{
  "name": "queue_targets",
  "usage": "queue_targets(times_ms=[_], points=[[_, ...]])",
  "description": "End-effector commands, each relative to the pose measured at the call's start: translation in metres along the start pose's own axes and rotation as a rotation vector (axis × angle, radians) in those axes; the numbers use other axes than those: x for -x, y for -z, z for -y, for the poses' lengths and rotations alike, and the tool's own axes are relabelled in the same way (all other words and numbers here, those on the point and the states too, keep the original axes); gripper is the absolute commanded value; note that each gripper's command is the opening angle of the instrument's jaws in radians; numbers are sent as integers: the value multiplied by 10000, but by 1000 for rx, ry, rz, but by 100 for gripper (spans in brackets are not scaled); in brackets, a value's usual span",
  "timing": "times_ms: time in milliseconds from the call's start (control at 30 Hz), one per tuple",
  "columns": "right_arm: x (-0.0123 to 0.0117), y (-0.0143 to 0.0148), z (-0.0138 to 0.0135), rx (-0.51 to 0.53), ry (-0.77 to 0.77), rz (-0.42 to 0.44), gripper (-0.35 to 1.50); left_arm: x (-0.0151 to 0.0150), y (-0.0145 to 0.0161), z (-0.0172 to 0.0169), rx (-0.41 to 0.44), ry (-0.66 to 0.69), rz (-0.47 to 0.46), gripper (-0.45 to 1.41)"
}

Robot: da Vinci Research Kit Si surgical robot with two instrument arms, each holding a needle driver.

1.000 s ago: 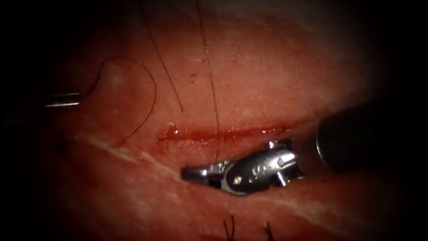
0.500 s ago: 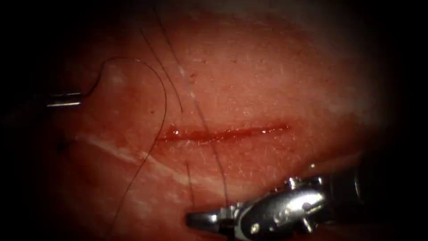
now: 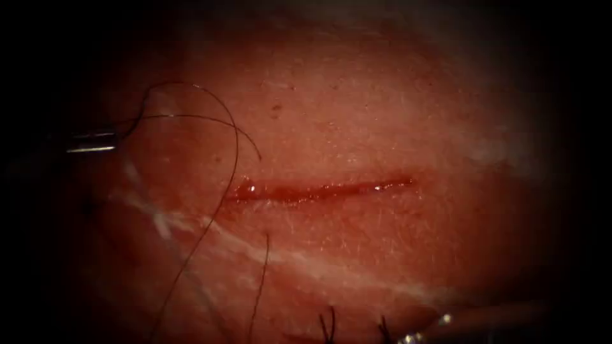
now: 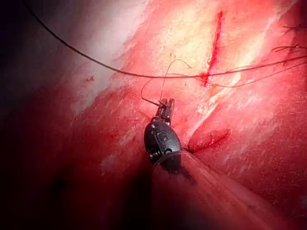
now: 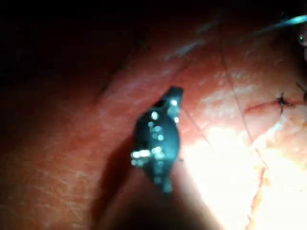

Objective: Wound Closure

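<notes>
Moved: right tool (image 5: 173,93) has drawn back toward the near edge of the tissue (image 3: 395,121) since a second ago, trailing thread (image 3: 220,197).
Right tool: jaws look closed; whether they grip thread cannot be told.
Near edge: knotted thread ends (image 3: 328,325), so some stitches seem done.
Cut (image 3: 322,189): open, unstitched, wet with red fluid.
Left tool (image 4: 165,106): left of the cut, jaws clamped; on what cannot be told.
Needle: not made out.
Containers: none.
</notes>
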Motion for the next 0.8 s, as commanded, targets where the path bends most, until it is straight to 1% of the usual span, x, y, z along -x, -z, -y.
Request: queue_targets(times_ms=[33, 167, 233, 267, 300, 333, 400, 500, 533, 600, 633, 667, 733, 767, 800], points=[[25, -3, -6, 13, -16, 12, 47, 8, -6, -2, 2, 2, -1, -45], [64, -6, -27, 43, -30, 23, 78, 8, -6, -1, 3, 2, -1, -45], [85, -10, -36, 56, -32, 23, 84, 8, -6, -1, 3, 2, -1, -45], [85, -10, -36, 56, -32, 23, 84, 8, -6, -1, 3, 2, -1, -45], [109, -17, -42, 69, -32, 36, 84, 8, -6, -1, 3, 2, -1, -45], [118, -20, -45, 74, -31, 41, 84, 8, -6, -1, 3, 2, -1, -45], [134, -25, -48, 81, -28, 49, 79, 8, -6, -1, 3, 2, -1, -45], [149, -32, -51, 83, -26, 66, 76, 8, -6, -1, 3, 2, -1, -45], [163, -40, -54, 86, -24, 81, 68, 8, -6, -1, 3, 2, -1, -45], [171, -46, -57, 91, -23, 90, 64, 8, -6, -1, 3, 2, -1, -45], [174, -49, -58, 94, -23, 92, 59, 8, -6, -1, 3, 2, -1, -45], [176, -51, -59, 96, -23, 94, 51, 8, -6, -1, 3, 2, -1, -45], [181, -57, -61, 92, -23, 105, 24, 8, -6, -1, 3, 2, -1, -45], [181, -57, -61, 92, -23, 105, 24, 8, -6, -1, 3, 2, -1, -45], [184, -59, -61, 82, -21, 117, -35, 8, -5, -1, 4, 2, -1, -45]])
